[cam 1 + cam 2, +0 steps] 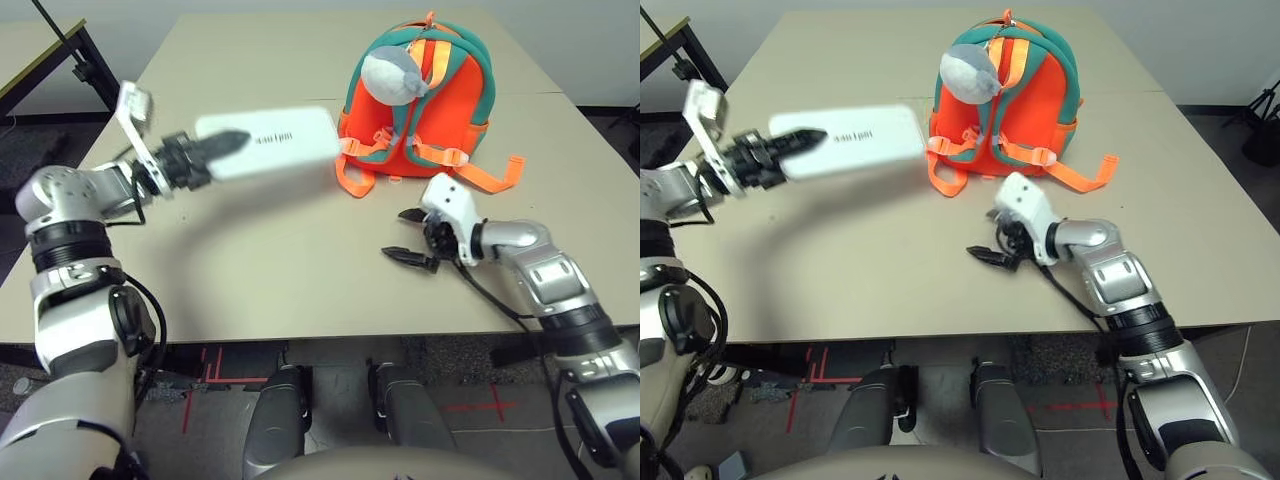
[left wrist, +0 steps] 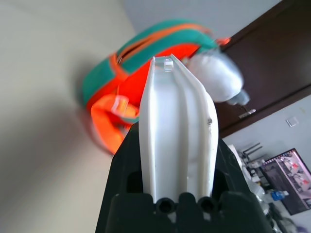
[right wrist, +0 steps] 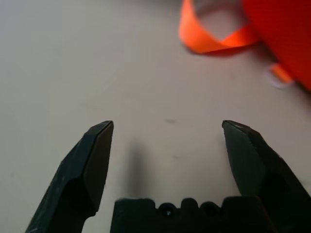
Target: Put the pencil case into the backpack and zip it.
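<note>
Left fingers (image 1: pixel 228 143) clamp the pencil case (image 1: pixel 272 143) level, lengthwise toward the backpack (image 1: pixel 420 95); right fingers (image 1: pixel 412 236) wide.

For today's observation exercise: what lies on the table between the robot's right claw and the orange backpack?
Only bare tabletop and a loose orange strap loop trailing from the backpack. The open right claw touches neither, as the head and right wrist views show.

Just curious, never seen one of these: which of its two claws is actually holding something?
The left gripper: its black fingers clamp the white pencil case, lifted above the table. The right gripper is open and empty, near the orange backpack.
</note>
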